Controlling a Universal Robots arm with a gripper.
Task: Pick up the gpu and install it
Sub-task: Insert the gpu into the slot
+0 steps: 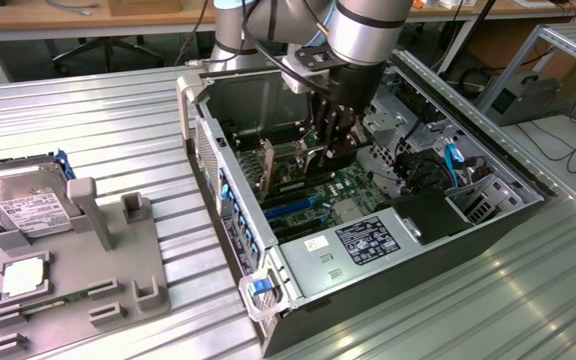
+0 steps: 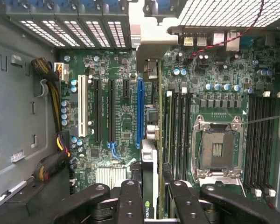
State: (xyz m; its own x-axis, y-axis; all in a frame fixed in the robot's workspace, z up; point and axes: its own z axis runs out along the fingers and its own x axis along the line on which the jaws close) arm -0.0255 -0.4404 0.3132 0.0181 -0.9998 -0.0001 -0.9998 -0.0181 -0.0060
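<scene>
As the black hand [image 2: 153,187] clamps it, the thin gpu [image 2: 149,156] stands edge-on

The gpu [image 2: 150,161], a thin card, stands on edge over the motherboard [image 2: 112,60], its silvery bracket toward the case's [image 1: 368,304] rear wall.

Ext. view: you've got ribbed bare-metal table [image 1: 98,127] upper left, matt grey plastic rack [image 1: 118,262] lower left; gripper [image 2: 154,200] matt blk.

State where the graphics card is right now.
In the wrist view the graphics card stands on edge in the gripper, inside the computer case, over the motherboard between the long blue slot and the memory slots.
</scene>
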